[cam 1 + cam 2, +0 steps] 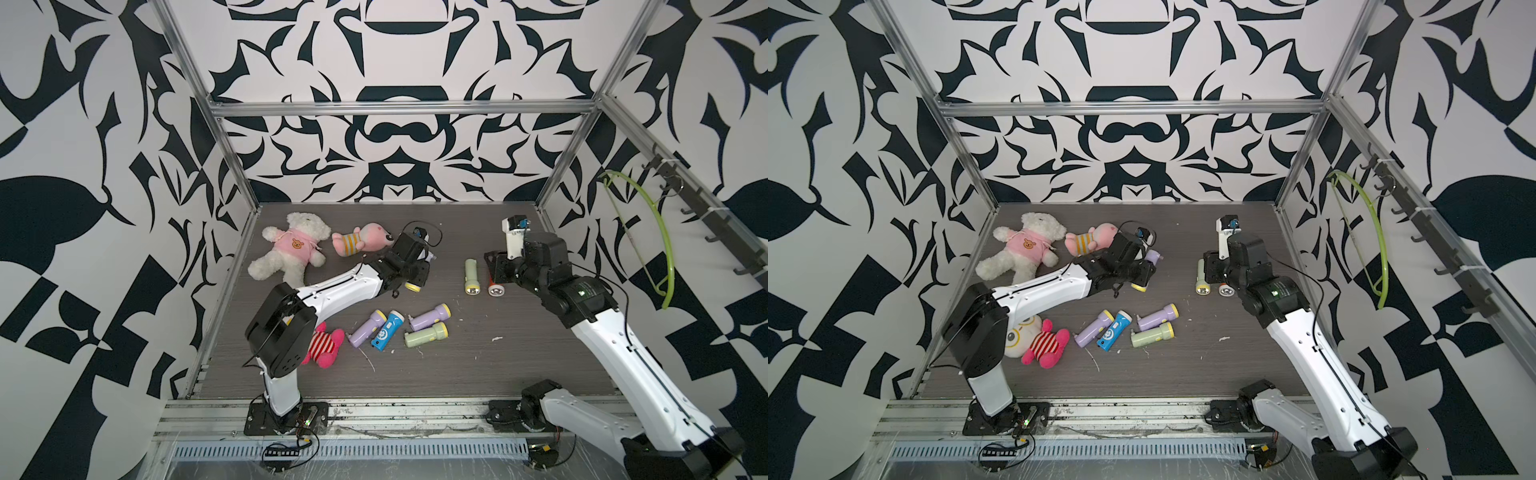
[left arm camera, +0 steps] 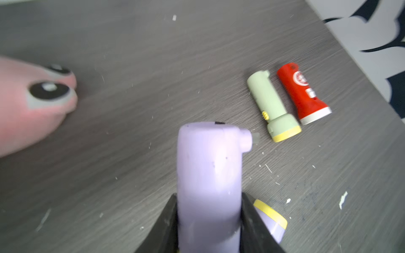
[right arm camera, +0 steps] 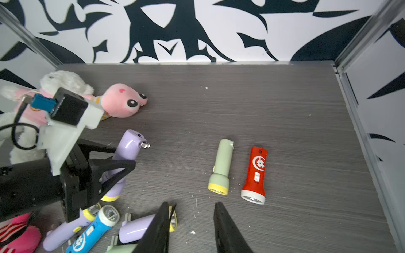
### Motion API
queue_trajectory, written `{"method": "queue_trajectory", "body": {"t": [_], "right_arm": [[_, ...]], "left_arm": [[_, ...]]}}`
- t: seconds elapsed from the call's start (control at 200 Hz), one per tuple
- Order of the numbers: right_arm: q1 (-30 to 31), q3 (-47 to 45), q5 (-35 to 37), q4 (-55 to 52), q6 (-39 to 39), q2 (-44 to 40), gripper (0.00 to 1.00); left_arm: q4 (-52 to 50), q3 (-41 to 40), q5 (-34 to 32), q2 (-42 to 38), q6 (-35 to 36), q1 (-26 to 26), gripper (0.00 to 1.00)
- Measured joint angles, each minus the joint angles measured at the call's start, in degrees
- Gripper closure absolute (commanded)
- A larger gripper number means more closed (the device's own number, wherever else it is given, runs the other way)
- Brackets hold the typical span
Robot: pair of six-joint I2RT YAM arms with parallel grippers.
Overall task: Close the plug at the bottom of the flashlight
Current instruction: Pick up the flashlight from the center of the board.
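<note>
My left gripper (image 2: 208,197) is shut on the body of a purple flashlight (image 2: 208,166) with a yellow head, holding it tilted above the table. The plug (image 3: 145,144) sticks out sideways from the flashlight's tail end with its two metal prongs showing. In both top views the left gripper (image 1: 415,270) sits mid-table with the flashlight's yellow head (image 1: 412,286) below it. My right gripper (image 3: 194,204) is open and holds nothing. It hovers to the right, over a red flashlight (image 1: 494,289) and beside a green flashlight (image 1: 471,276).
Several more flashlights (image 1: 399,328) lie in a cluster near the front middle. A white bear (image 1: 291,249) and a pink plush (image 1: 365,239) lie at the back left, a striped plush (image 1: 324,345) by the left arm's base. A green hanger (image 1: 648,232) hangs on the right wall.
</note>
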Motion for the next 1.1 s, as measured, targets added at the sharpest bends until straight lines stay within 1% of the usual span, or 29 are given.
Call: {"method": "queue_trajectory", "body": {"t": [0.11,0.29,0.54,0.65,0.77,0.965,1.1], "right_arm": [[0.0,0.0,-3.8,1.0,-1.4,-0.1,0.65],[0.0,0.7,-10.2,2.8,-2.8,0.3,0.65],[0.0,4.1,-20.6,5.9,-4.0,5.7,0.65],[0.0,4.9,-24.8,8.1,-3.7,8.2,0.64],[0.0,4.9,-27.3,11.3,-2.5,9.5,0.63],[0.5,5.4,-29.7,16.3,-0.3,10.1,0.62],[1.6,6.8,-31.6,18.6,1.0,11.5,0.62]], "left_arm": [[5.3,-4.7,0.9,-4.4,4.1,-0.2,1.0],[10.3,-6.8,2.4,-9.8,9.9,-0.3,1.0],[14.4,-12.4,4.2,-18.8,15.9,-0.3,1.0],[15.4,-16.7,5.0,-22.7,17.1,-0.3,1.0],[15.4,-20.1,6.4,-26.9,17.6,-0.3,1.0],[15.2,-22.1,10.6,-33.6,18.3,-0.4,1.0],[15.2,-24.2,12.0,-37.2,19.5,-0.4,1.0]]}}
